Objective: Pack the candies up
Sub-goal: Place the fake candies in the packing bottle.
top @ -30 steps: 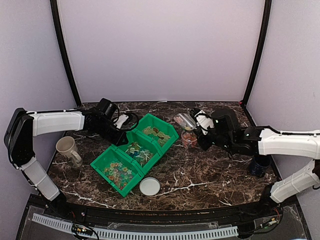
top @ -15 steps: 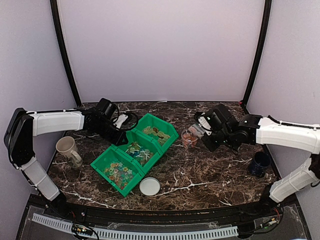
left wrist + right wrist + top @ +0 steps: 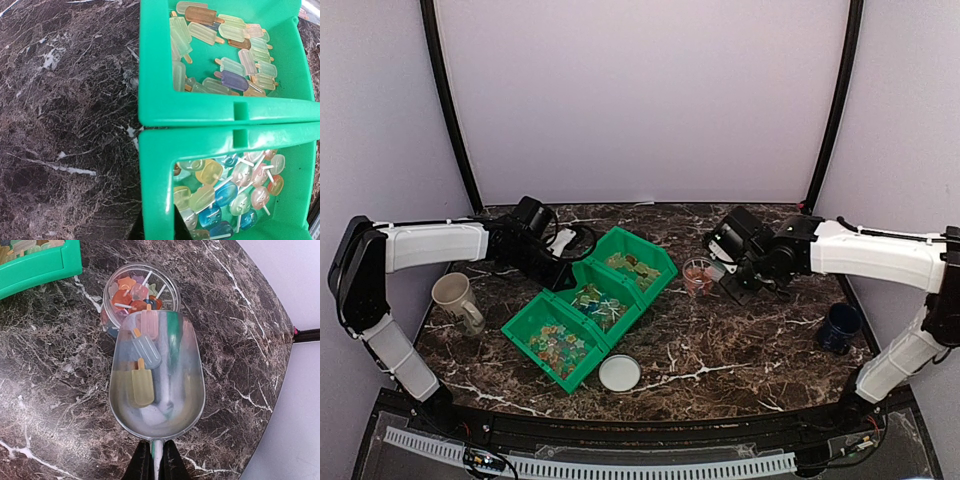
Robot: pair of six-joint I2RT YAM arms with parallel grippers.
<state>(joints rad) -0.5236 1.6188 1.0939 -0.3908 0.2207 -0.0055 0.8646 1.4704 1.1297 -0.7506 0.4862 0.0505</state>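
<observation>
Swung down and in from a second ago: scoop [image 3: 176, 390], clamped by the handle in the right end effector [image 3: 155, 460], now lip-to-rim with the clear jar [image 3: 139, 287] on the table [image 3: 50, 390]. Three candies [image 3: 142, 386] lying in the bowl, more already in the jar, plenty left in the green bin [image 3: 210, 112]. Looks ready to pour. Left end effector [image 3: 558, 268] pinched narrow by the bin's back edge, unmoved.

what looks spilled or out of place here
Nothing stands out: the candies are all in the bin, jar or scoop, none loose on the table. The right gripper holds the scoop at the jar's mouth; a white lid lies near the bin.
</observation>
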